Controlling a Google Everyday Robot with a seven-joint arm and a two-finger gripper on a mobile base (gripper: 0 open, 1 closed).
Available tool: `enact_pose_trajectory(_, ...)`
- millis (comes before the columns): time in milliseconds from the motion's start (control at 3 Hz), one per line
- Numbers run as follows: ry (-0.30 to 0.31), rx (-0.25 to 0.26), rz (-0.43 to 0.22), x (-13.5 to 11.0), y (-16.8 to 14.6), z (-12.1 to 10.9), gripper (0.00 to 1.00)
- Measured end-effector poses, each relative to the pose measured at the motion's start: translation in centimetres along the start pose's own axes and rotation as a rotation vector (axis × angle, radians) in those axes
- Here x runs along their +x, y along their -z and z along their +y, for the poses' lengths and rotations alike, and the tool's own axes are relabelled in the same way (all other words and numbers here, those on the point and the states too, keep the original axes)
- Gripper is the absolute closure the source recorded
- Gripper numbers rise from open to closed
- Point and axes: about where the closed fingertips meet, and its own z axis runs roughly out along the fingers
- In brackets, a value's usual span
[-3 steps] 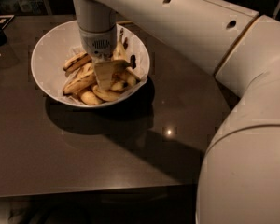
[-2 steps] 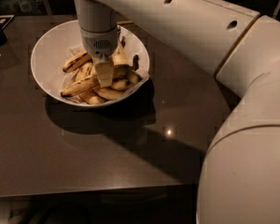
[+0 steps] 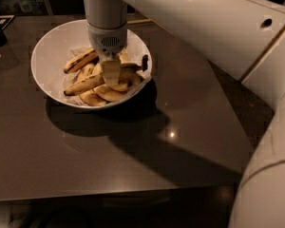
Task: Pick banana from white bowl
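The pale pincer (image 3: pixel 111 72) has shifted a little to the right over the heap of bananas (image 3: pixel 92 88) in the large round white bowl (image 3: pixel 46 49) and now hangs above the middle of the heap. The mid-sized yellow banana with the dark end (image 3: pixel 133 69) has slid right, its dark tip now close to the bowl's right rim. The big white arm link (image 3: pixel 194 23) has swung right and fills less of the far right.
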Motion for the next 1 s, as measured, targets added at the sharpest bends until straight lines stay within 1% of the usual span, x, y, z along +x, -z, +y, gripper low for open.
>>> enact_pose_trajectory(333, -0.077, 0.043, 0.004, 1.0, 2.9, 2.4, 1.0)
enact_pose_trajectory(667, -0.166, 0.068, 0.019, 1.3, 5.5, 5.1, 1.0)
enact_pose_trajectory(1000, -0.24, 0.087, 0.03, 1.4, 7.5, 7.4, 1.0)
